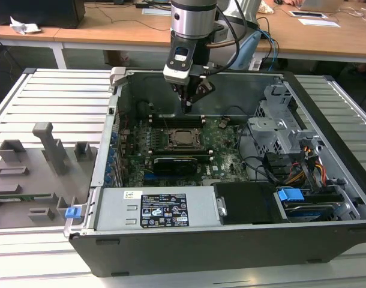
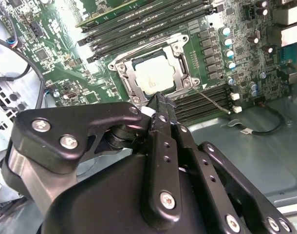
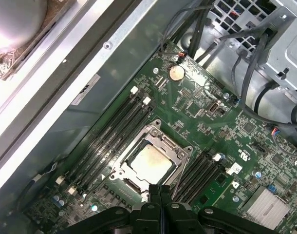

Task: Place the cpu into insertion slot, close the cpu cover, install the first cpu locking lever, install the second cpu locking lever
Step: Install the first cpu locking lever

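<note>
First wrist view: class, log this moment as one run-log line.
cpu: seated | cpu cover: down around it | pincer: shut, tips near cover's edge

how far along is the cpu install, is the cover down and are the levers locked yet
Looks done: the cpu is seated, and the cpu cover lies flat around it. In hand: the gripper, shut and holding nothing, hangs at the cover's edge. Left: one locking lever angles away from the frame, apparently unlatched; I cannot tell whether the other is latched.
</note>
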